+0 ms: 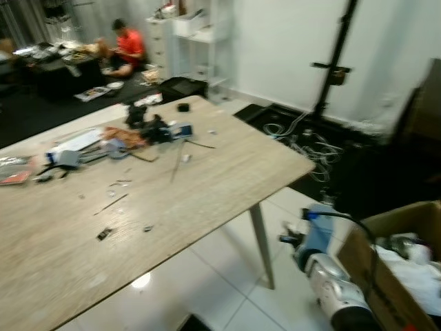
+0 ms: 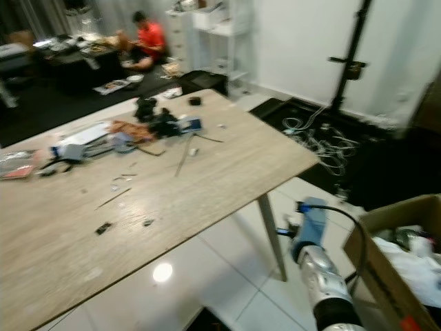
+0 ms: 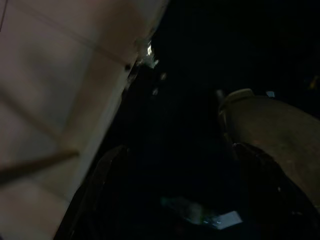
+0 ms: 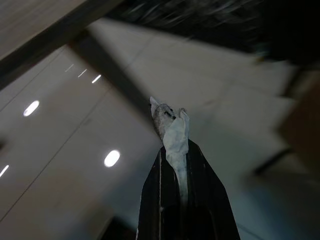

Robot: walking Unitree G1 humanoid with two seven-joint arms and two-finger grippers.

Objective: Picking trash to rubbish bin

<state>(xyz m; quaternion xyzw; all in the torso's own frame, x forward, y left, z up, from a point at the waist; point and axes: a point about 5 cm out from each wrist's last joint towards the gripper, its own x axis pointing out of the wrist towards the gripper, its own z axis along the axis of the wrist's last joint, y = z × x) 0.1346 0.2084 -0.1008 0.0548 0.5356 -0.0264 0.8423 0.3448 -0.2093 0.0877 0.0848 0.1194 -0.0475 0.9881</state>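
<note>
While the right gripper (image 4: 176, 150) hangs low over the white floor tiles (image 4: 75, 150), its two black fingers are clamped on a crumpled white tissue (image 4: 172, 127) that runs lengthwise along them and pokes out past the tips. Just beside the right arm (image 2: 320, 272) sits an open cardboard box (image 2: 375, 265) with white paper and other scraps (image 2: 413, 258) inside. The wooden table (image 1: 207, 186) ends at a corner nearby, with bare tiles between its leg (image 1: 262, 241) and the box; the left wrist view is too dark to tell that gripper's state.
</note>
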